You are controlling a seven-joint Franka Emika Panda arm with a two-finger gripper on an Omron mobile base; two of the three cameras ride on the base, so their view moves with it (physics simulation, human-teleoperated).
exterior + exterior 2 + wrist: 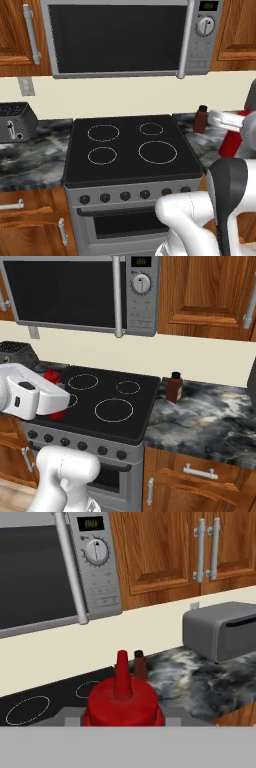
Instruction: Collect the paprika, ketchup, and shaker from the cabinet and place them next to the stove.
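Gripper (123,722): jaws clamped on the ketchup (123,704), a slim red squeeze bottle held upright; in the hand view its pointed nozzle rises straight ahead of the hand. From the left base view the bottle's red body (231,141) shows just below the white forearm, over the counter (210,142) to the right of the stove (131,150); from the right base view a red patch of it (52,376) shows behind the hand.

Paprika (200,119): reddish-brown jar with a black cap, upright on the marbled counter beyond the gripper, just beside the stove's right edge, near the wall.

Stove: black glass top, four white rings, dark knobs along the silver front, left of the gripper.

Microwave (125,37): above the stove.

Toaster (15,121): far left counter.

Grey bread box (222,629): on the counter to the right, beyond the jar.
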